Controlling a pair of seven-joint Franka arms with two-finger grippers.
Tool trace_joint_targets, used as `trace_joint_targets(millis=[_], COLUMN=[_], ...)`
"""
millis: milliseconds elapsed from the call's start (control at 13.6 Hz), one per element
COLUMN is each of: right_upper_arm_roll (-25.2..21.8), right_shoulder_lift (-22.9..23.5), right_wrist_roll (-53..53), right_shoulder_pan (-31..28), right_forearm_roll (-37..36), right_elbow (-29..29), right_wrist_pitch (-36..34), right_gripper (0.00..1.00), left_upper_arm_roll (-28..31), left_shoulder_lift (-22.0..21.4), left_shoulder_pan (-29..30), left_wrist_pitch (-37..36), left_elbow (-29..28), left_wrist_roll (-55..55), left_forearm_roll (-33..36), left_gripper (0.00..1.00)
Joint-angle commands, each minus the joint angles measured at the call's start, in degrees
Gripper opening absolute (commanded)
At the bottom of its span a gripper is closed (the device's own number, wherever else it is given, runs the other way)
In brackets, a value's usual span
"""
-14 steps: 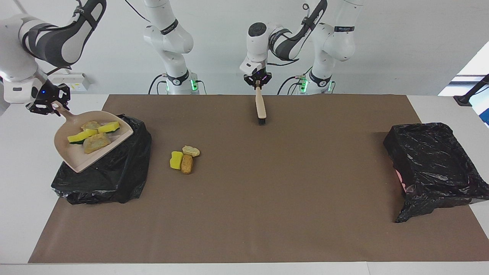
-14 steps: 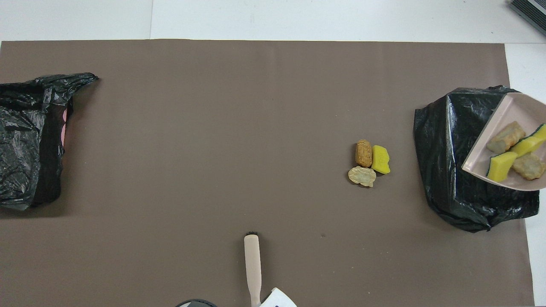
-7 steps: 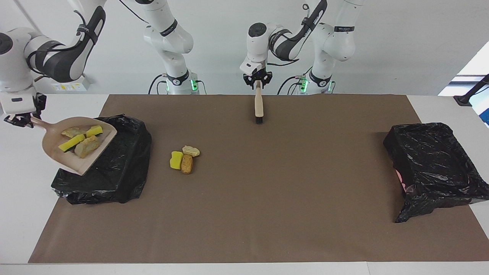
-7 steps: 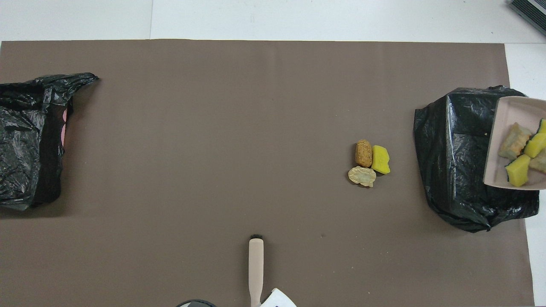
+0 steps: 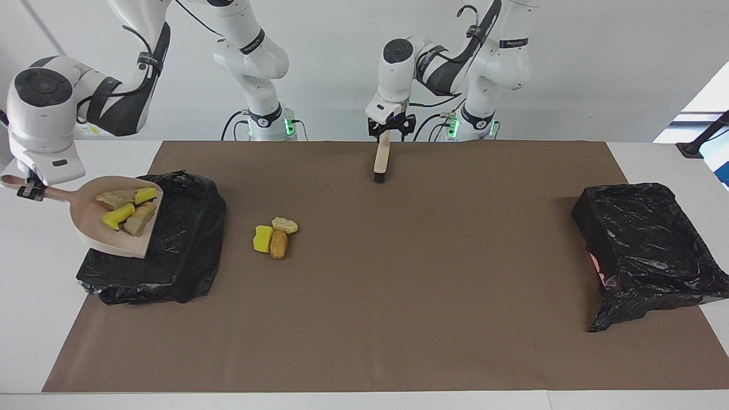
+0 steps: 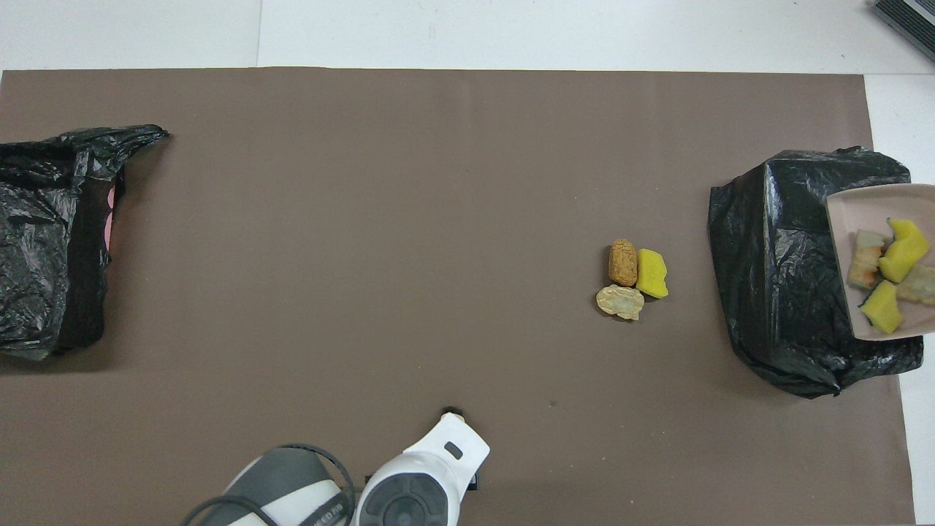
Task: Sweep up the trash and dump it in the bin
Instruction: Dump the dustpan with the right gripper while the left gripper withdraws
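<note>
My right gripper (image 5: 29,190) is shut on the handle of the beige dustpan (image 5: 94,232), held up over the black-bagged bin (image 5: 171,256) at the right arm's end of the table. Several trash pieces (image 5: 126,208), yellow foam and tan lumps, lie in the pan; they also show in the overhead view (image 6: 887,270). A yellow piece (image 5: 262,239), a tan lump (image 5: 284,225) and an orange-brown lump (image 5: 278,245) lie together on the mat beside that bin. My left gripper (image 5: 389,127) is letting go of the beige brush (image 5: 380,162), bristles down, close to the robots.
A second black-bagged bin (image 5: 643,239) stands at the left arm's end of the table. The brown mat (image 5: 398,296) covers most of the table. In the overhead view the left arm (image 6: 416,482) hides most of the brush.
My right gripper has swung the dustpan outward toward the table's end and turned it; the pieces shifted in the pan. My left gripper rose a little and opened.
</note>
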Motion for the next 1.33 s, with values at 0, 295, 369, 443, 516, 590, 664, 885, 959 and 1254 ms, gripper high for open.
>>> trace_joint_targets(millis=[0, 295, 369, 443, 516, 590, 664, 885, 959, 1254], right_upper_arm_roll=[0.09, 0.09, 0.09, 0.09, 0.09, 0.09, 0.09, 0.79, 0.88, 0.89], right_shoulder_lift=[-0.95, -0.87, -0.95, -1.39, -1.91, -2.18, -2.36, -3.5, -3.85, -4.82], right_wrist_roll=[-4.19, -6.83, -7.53, -8.32, -8.59, -8.59, -8.59, -8.59, -8.16, -6.75], right_shoulder_pan=[0.35, 2.37, 2.55, 3.42, 3.86, 4.04, 4.13, 4.22, 4.22, 5.54], right_forearm_roll=[-4.09, -8.66, -10.58, -13.03, -13.84, -14.28, -15.25, -17.54, -17.45, -18.41], right_elbow=[-1.25, -1.08, -1.17, -1.17, -1.17, -1.08, -1.08, -1.08, -1.78, -3.01], right_wrist_pitch=[3.72, 3.91, 4.35, 5.74, 5.93, 5.85, 5.93, 6.02, 5.85, 5.14], right_gripper=[0.0, 0.0, 0.0, 0.0, 0.0, 0.0, 0.0, 0.0, 0.0, 0.0], left_upper_arm_roll=[-0.41, -0.41, -0.41, -0.41, -0.41, -0.41, -0.32, -0.41, -0.41, -0.58], left_shoulder_lift=[1.1, 1.1, 1.18, 1.36, 1.71, 1.8, 1.8, 2.76, 3.9, 11.89], left_shoulder_pan=[7.97, 19.75, 21.95, 24.41, 26.61, 28.37, 30.13, 35.93, 37.52, 42.01], left_wrist_pitch=[-4.12, -10.18, -12.54, -14.66, -16.16, -17.74, -19.84, -23.28, -23.46, -29.34], left_elbow=[7.38, 17.75, 20.56, 23.29, 25.58, 27.78, 30.15, 35.61, 37.36, 50.36], left_wrist_roll=[11.26, 27.45, 30.44, 33.78, 36.25, 37.84, 39.42, 43.91, 44.53, 48.22], left_forearm_roll=[2.52, 6.22, 6.31, 7.09, 7.54, 7.63, 7.63, 7.54, 7.37, 7.1], left_gripper=[1.0, 1.0, 1.0, 1.0, 1.0, 1.0, 1.0, 1.0, 1.0, 1.0])
